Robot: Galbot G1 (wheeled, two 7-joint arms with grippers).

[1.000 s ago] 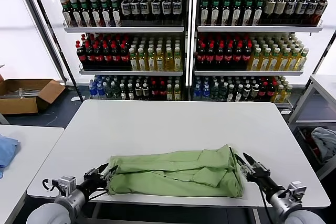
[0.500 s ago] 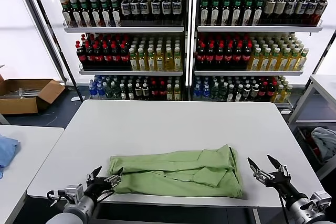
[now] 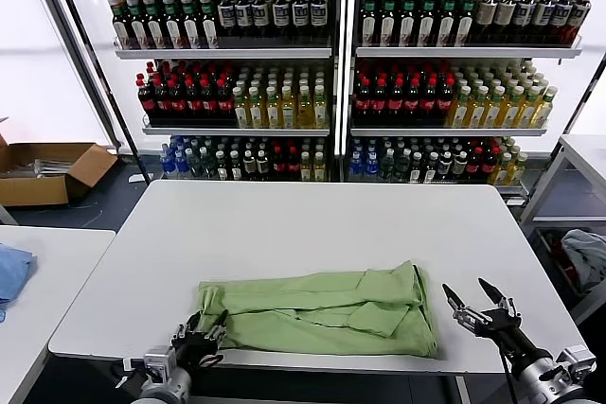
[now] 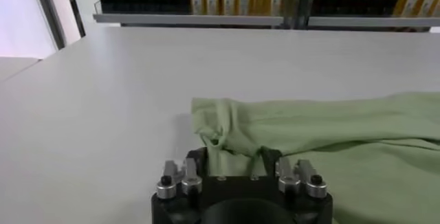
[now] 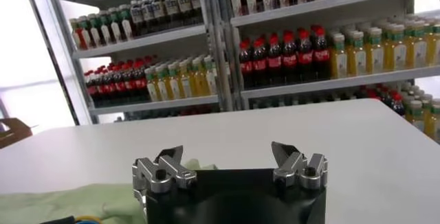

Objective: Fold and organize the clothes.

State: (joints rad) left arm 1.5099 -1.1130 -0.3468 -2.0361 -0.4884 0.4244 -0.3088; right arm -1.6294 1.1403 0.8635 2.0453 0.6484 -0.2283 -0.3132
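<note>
Left claw [image 3: 197,336] closing on shirt [image 3: 322,314] at its near corner. Right claw [image 3: 478,300] spread, just beside shirt's other end, above table [image 3: 312,224]. Shelves [image 3: 331,52] beyond, full of bottles [image 3: 237,106].

White table [image 3: 284,224] carries folded green shirt [image 3: 322,309] near front edge.

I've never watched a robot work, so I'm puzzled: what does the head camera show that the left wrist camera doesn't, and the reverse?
Only the head view shows the right gripper, open above the white table just off the shirt's right end, plus the whole folded light green shirt, a cardboard box and blue cloth. Only the left wrist view shows, close up, the left gripper at the shirt's bunched corner. Both show the shirt, the table and shelves of bottles.
</note>
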